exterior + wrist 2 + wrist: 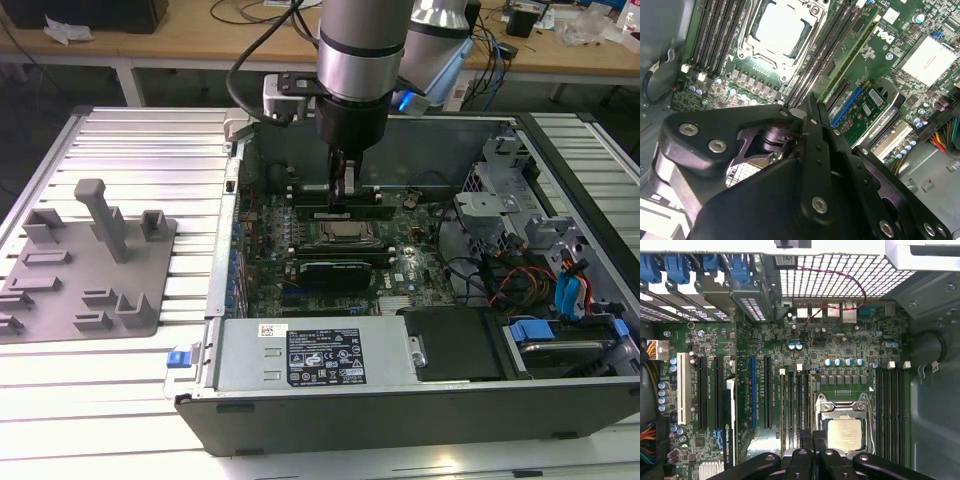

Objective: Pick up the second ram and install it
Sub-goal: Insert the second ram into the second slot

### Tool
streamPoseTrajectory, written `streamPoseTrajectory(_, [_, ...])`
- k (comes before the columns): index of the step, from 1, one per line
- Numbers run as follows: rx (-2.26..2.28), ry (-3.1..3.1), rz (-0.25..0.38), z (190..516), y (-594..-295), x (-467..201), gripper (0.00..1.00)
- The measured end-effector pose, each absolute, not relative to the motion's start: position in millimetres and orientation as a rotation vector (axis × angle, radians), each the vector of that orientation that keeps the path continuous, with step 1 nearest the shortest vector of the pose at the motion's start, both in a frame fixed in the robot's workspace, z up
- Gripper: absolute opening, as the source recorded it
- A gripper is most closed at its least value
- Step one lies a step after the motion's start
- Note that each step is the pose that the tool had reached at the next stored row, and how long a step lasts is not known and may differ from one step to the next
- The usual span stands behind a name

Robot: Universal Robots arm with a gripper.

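Note:
Inside the open computer case (420, 400), a long green ram (350, 212) (852, 52) hangs from my gripper near the silver-topped processor (335, 235) (780, 25) (845, 432). I cannot tell whether it is the second ram. My gripper (345, 200) (810, 107) (812, 440) hangs low over the memory rails next to the processor, holding that stick by its top edge. Its black fingers (815, 150) are pressed together, shut, with the thin stick between them. The bank of rails (890, 410) on the processor's other side holds no sticks.
A grey holder tray (85, 265) lies on the ribbed table at the exterior view's left. In the case are a power supply (310, 355), a graphics card (875, 110), drive cages (560, 250) and loose cables (500, 280). Case walls ring the motherboard.

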State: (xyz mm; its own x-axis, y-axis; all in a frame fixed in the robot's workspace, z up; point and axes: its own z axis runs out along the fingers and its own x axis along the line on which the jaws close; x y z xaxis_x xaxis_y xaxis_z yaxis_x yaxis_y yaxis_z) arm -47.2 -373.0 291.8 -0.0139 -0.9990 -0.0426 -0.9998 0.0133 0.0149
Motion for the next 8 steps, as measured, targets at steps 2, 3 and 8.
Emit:
streamPoseTrajectory(2, [-2.192, 2.222, 0.063, 289.2, -373.0, -47.2, 0.09])
streamPoseTrajectory(3, [-2.192, 2.222, 0.063, 287.7, -373.0, -47.2, 0.09])
streamPoseTrajectory(8, [-2.192, 2.222, 0.064, 282.0, -373.0, -47.2, 0.09])
